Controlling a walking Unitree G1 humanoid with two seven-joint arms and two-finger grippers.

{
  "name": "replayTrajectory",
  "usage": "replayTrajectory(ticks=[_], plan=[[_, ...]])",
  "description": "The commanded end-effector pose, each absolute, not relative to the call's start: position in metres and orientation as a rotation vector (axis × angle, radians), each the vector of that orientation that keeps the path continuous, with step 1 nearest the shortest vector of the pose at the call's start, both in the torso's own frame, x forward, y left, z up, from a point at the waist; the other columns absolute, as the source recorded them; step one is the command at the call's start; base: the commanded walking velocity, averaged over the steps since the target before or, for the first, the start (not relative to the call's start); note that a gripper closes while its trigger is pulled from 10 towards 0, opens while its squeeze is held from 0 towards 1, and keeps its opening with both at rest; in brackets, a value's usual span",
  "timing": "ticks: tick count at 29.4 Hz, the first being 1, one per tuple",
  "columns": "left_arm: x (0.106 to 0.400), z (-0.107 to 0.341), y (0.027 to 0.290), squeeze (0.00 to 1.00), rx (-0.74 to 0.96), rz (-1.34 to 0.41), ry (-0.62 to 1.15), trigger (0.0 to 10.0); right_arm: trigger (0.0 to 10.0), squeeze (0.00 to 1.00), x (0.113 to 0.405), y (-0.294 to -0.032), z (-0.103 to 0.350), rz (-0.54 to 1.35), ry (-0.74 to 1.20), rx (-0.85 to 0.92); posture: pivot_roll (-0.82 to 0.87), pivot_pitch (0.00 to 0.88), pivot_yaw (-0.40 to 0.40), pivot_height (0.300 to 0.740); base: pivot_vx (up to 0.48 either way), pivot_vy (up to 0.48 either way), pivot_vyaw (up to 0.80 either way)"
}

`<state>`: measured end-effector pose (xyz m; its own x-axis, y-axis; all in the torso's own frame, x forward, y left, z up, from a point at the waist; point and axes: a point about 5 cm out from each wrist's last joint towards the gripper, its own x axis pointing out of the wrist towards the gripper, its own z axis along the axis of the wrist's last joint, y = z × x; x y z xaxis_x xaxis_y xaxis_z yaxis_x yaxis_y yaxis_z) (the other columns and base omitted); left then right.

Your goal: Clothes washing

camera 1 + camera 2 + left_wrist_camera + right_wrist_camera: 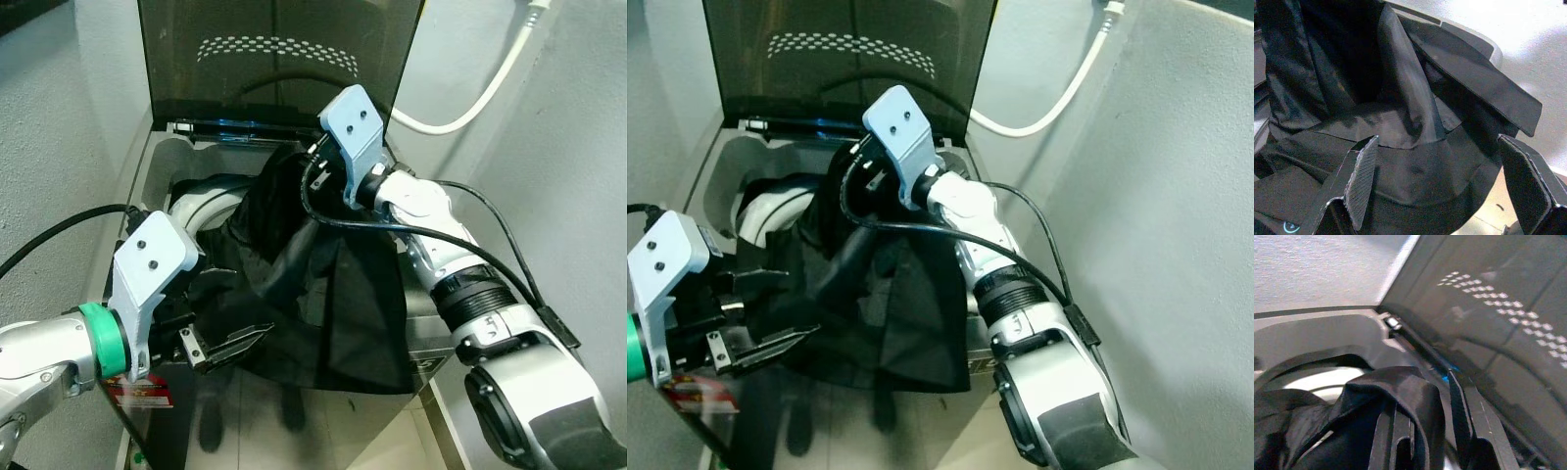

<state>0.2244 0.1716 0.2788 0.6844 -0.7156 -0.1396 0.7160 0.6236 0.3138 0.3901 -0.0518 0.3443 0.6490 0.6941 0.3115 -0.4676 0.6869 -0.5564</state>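
You are looking down into a top-loading washing machine (162, 162) with its dark tinted lid (274, 59) raised upright against the back. A black garment (323, 294) hangs half in and half out: its upper part is bunched over the white drum rim (196, 206), and the rest drapes over the machine's front edge toward the pale tiled floor (323, 421). Your right gripper (315, 176) is up at the top of the bundle, its fingers parted around a fold of the cloth near the lid hinge. Your left gripper (227, 345) sits low at the front by the hanging hem, fingers spread wide with cloth just beyond them and nothing between. Grey textured walls (59, 117) close in on both sides, and a white hose (480, 88) curves down the right wall.
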Motion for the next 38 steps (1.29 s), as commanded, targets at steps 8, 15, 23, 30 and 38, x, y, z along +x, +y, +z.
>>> replayTrajectory(ticks=[8, 15, 23, 30, 38], plan=[[0.225, 0.278, 0.17, 0.0, 0.376, -0.826, -0.001, 10.0, 10.0, 0.0, 0.386, -0.061, 0.374, 0.602, -0.673, -0.342, 0.06, 0.055, -0.046, 0.74, 0.0, 0.0, 0.0], [0.228, 0.279, 0.172, 0.0, 0.377, -0.811, -0.003, 10.0, 10.0, 1.0, 0.38, -0.08, 0.404, 0.519, -0.805, -0.181, 0.05, 0.058, -0.042, 0.74, 0.0, 0.0, 0.0], [0.23, 0.279, 0.173, 0.0, 0.38, -0.799, -0.004, 10.0, 10.0, 0.0, 0.387, -0.078, 0.383, 0.722, -0.616, -0.268, 0.06, 0.069, -0.041, 0.74, 0.0, 0.0, 0.0], [0.23, 0.28, 0.175, 0.0, 0.384, -0.788, -0.005, 10.0, 10.0, 0.0, 0.386, -0.071, 0.365, 0.798, -0.559, -0.304, 0.06, 0.071, -0.043, 0.74, 0.0, 0.0, 0.0], [0.23, 0.279, 0.175, 0.0, 0.382, -0.789, -0.001, 10.0, 10.0, 1.0, 0.386, -0.062, 0.35, 0.919, -0.433, -0.389, 0.06, 0.073, -0.042, 0.74, 0.0, 0.0, 0.0]])
